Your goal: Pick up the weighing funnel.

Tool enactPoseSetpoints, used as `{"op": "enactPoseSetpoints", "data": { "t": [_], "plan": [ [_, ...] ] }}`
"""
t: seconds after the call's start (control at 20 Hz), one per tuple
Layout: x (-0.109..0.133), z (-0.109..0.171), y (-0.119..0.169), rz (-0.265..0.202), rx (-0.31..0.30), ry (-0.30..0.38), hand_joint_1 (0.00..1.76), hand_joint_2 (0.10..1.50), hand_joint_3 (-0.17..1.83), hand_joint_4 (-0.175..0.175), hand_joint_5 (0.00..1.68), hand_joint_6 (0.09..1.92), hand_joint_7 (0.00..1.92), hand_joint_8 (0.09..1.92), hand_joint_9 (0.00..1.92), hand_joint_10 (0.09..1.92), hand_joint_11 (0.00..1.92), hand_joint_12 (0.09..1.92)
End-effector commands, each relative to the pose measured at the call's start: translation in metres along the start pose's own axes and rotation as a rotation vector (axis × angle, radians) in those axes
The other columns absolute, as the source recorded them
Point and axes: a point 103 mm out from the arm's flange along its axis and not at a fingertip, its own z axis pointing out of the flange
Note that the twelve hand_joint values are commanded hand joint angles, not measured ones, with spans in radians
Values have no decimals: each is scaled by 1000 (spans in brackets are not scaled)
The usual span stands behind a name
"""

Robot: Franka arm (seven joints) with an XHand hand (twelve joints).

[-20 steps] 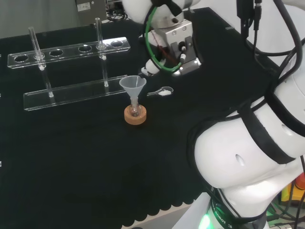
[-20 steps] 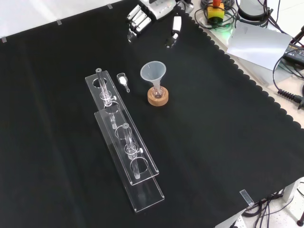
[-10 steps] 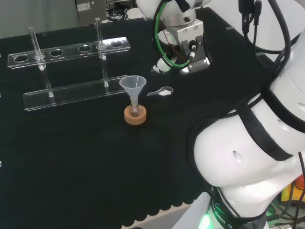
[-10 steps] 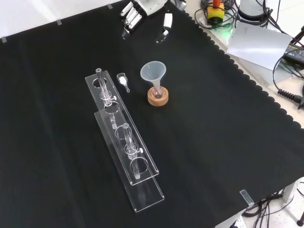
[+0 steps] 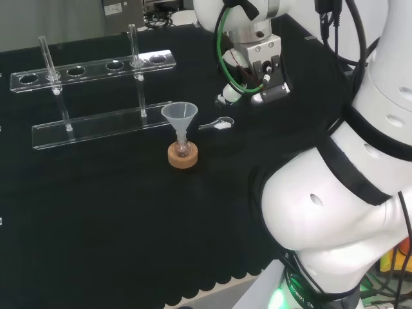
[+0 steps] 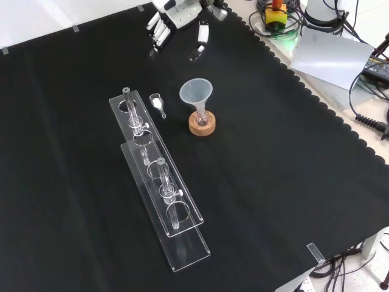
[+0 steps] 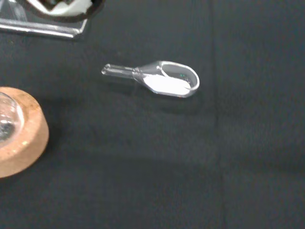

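Hand [image 6: 159,27] near cloth [image 6: 273,182] top edge, front view; fingers straight, spread, empty. Weighing funnel [image 6: 157,103] flat on cloth, untouched.

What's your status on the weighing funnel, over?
Hand open, empty, raised above cloth. Weighing funnel lying on cloth, white powder inside, not gripped. Rack and funnel flank it, neither touching.

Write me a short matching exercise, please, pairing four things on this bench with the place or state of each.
Things:
1. weighing funnel
2. funnel
3. cork ring
4. hand

Places or states:
A. under the small flask
B. over the cloth, fingers straight, holding nothing
C. lying on the cloth, something white inside
D. upright, mouth up, stem in the small flask

Pairs: 1-C, 2-D, 3-A, 4-B.
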Motion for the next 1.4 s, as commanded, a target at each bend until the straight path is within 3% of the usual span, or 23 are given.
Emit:
{"op": "enactPoseSetpoints", "data": {
  "t": [0.05, 0.55, 1.4],
  "plan": [
    [-19, 37, 40, -3, 16, 4, 757, 653, 624, -49, 516, 87, 535, 703, 703, 569, 374, 1332],
    [-22, 73, 83, -16, 122, -10, 864, 644, 649, -50, 504, 87, 522, 715, 697, 565, 363, 1331],
    [-13, 102, 97, -30, 130, 13, 876, 612, 713, -48, 585, 87, 583, 747, 756, 577, 390, 1325]
  ]
}}
